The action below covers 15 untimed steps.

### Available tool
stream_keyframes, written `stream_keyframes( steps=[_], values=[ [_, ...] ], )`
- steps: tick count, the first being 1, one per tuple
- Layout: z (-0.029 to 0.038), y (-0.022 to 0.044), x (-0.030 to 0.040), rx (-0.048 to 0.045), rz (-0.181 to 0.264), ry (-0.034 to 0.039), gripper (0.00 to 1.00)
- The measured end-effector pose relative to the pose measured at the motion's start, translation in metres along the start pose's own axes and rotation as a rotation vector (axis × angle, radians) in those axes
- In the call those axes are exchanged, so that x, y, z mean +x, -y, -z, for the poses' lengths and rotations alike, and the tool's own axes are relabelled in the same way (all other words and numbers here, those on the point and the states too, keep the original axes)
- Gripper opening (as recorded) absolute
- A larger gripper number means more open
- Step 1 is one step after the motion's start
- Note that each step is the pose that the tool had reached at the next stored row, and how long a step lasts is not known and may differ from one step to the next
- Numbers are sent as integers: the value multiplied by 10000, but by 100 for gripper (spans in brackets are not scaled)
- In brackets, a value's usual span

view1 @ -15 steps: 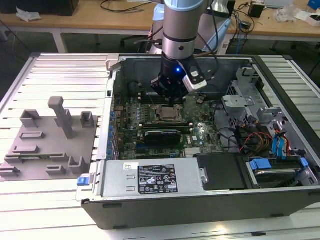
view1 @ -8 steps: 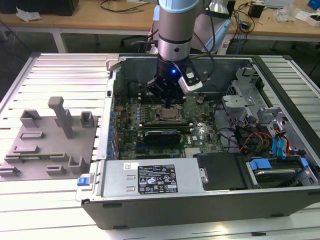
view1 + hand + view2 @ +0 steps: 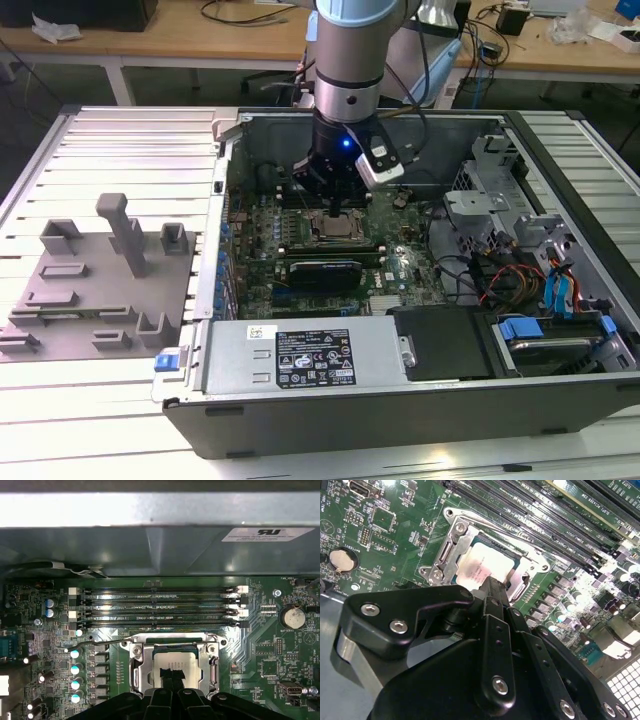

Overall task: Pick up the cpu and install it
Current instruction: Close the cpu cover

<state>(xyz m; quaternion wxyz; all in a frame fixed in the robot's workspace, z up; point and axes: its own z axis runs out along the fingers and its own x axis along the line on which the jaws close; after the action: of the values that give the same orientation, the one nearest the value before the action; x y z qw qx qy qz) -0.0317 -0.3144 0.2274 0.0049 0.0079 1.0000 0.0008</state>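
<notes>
The cpu lies flat in the motherboard's socket, its silvery top showing in both wrist views. A metal socket frame surrounds it. My gripper hangs straight down over the socket inside the open computer case. Its black fingertips sit close together over the middle of the chip's top, shut with nothing between them. I cannot tell whether the tips touch the chip. The finger bodies hide the near edge of the cpu.
Memory slots run along one side of the socket. A black card and a power supply lie nearer the case front. Drive cages and cables fill the exterior view's right. Grey fixture blocks stand outside the case on the left.
</notes>
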Motion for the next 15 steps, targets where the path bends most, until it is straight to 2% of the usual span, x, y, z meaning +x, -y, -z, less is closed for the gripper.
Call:
stream_keyframes(
  steps=[9, 15],
  values=[
    [-30, 3, 51, 1, 1, 0, 11],
    [-58, 4, 112, 0, 1, 0, 11]
  ],
)
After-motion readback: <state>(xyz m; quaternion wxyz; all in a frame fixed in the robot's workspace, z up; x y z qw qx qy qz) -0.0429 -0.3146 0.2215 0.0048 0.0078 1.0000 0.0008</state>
